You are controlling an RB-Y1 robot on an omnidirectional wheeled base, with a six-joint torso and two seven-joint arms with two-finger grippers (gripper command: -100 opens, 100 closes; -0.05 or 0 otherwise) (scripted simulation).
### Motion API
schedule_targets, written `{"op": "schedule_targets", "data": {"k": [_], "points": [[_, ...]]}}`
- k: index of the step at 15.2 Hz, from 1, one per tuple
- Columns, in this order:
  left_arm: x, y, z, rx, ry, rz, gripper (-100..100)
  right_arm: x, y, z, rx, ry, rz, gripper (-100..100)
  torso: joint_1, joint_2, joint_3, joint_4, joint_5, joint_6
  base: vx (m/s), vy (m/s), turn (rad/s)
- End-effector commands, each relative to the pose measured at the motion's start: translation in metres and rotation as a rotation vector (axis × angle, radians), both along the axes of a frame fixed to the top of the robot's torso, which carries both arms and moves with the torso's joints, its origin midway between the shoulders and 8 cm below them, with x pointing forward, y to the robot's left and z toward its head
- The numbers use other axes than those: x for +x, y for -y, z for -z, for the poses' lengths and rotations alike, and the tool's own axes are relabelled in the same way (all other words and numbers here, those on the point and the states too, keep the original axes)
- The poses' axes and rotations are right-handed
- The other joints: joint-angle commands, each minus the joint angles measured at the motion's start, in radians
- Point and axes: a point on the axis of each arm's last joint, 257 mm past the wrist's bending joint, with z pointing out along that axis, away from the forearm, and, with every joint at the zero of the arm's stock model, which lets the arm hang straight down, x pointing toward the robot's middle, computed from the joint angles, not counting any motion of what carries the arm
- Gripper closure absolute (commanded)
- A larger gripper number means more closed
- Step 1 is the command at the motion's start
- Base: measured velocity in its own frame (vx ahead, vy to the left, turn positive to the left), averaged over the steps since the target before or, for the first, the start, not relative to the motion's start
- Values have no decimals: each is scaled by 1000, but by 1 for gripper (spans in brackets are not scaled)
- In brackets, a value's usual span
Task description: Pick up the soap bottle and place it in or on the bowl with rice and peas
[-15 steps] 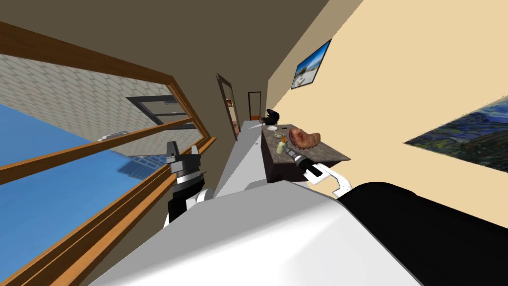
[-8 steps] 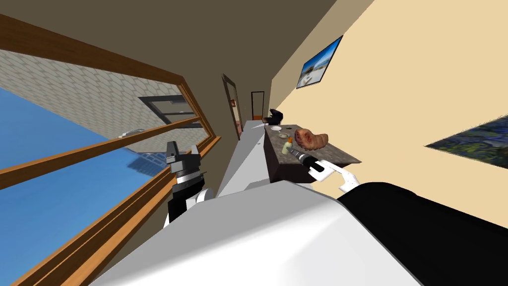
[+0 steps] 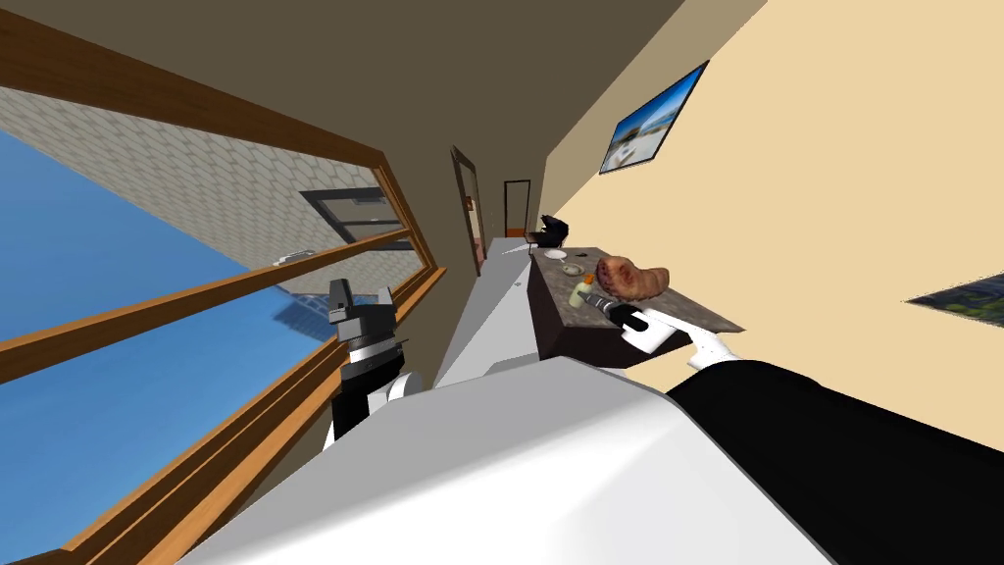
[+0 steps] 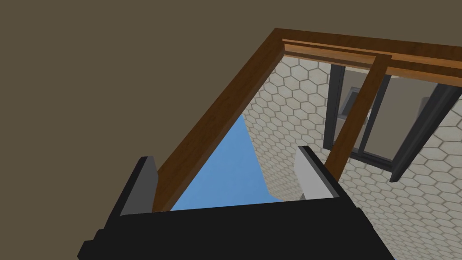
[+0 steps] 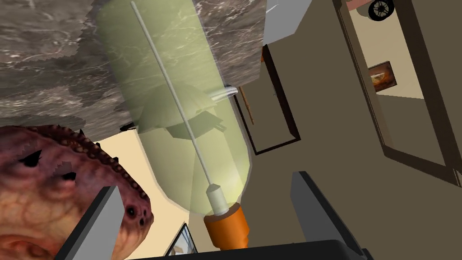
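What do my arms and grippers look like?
The left gripper and the right gripper each have two thin, light grey, blade-like fingers on a black box. The left forearm is black with a pale band; the right forearm is white with a dark wrist.

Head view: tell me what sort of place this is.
Probably a room in a house: a wood-framed window, a framed picture on the cream wall, and a stone-topped table.

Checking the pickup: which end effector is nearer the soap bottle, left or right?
Right. The right end effector has the soap bottle between its open fingers. The left end effector is by the window, far to the bottle's left.
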Motion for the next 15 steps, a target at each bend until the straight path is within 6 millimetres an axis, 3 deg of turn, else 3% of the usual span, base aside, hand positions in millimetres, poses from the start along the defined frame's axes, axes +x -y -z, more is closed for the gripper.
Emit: {"op": "schedule_targets", "data": {"k": [1,2,3,6,7,9,10,14,15], "points": [[0,0,0,0,0,0,0,-2,17,-2,-39,-28,23,-100,0,0,0,0,0,0,16,73,79],[0,0,0,0,0,0,0,-6,34,-3,-75,-57,50,-100,0,0,0,0,0,0,21,77,121],[0,0,0,0,0,0,0,-5,34,-5,-79,-58,47,-100,0,0,0,0,0,0,19,67,84],[0,0,0,0,0,0,0,-12,65,-11,-152,-110,92,-100,-2,0,0,0,0,0,24,57,74],[0,0,0,0,0,0,0,-12,65,-11,-152,-110,92,-100,-2,0,0,0,0,0,18,52,80],[0,0,0,0,0,0,0,-17,90,-18,-214,-154,130,-100,-2,0,0,0,0,0,27,61,117],[0,0,0,0,0,0,0,-17,90,-18,-214,-154,130,-100,-1,0,0,0,0,0,28,57,86],[0,0,0,0,0,0,0,-25,122,-30,-293,-211,180,-100,-1,-2,-1,0,0,0,44,57,91],[0,0,0,0,0,0,0,-22,112,-29,-273,-195,166,-100,-2,-2,-1,0,0,0,26,30,24]]}}
